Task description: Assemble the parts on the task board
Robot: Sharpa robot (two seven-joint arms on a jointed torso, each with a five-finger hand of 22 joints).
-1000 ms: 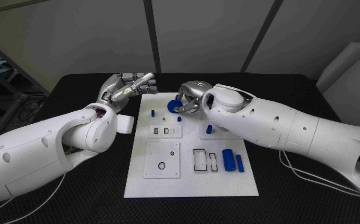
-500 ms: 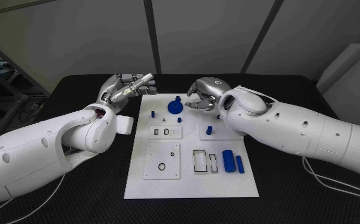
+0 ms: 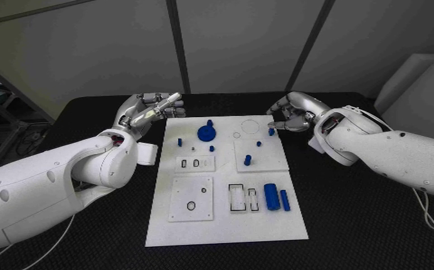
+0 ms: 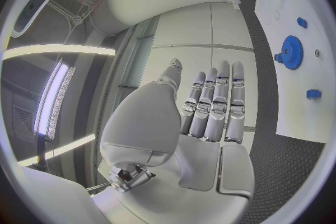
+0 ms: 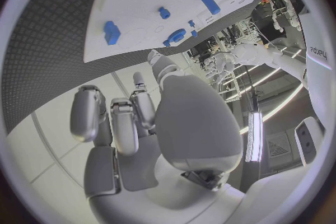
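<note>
Table: a black table [image 3: 90,113] with a textured top; grey wall panels split by dark seams stand behind it.
Task board: the white task board [image 3: 226,220] lies flat in the middle of the table, its long side running away from the robot.
Left hand: the left hand [image 3: 149,108] is raised just off the board's far left corner, fingers straight and side by side — nothing in it.
Right hand: the right hand [image 3: 291,113] is beside the board's far right corner, fingers curled inward; no part is seen in its grasp.
Gear: a blue gear [image 3: 207,133] sits on the far half of the board, between the two hands and touched by neither.
Other parts: a blue cylinder [image 3: 270,192] and a thinner blue bar [image 3: 285,200] lie side by side near the right edge; small blue pegs [image 3: 246,160] stand around mid-board.
Clearance: nothing lies between either hand and the board.
</note>
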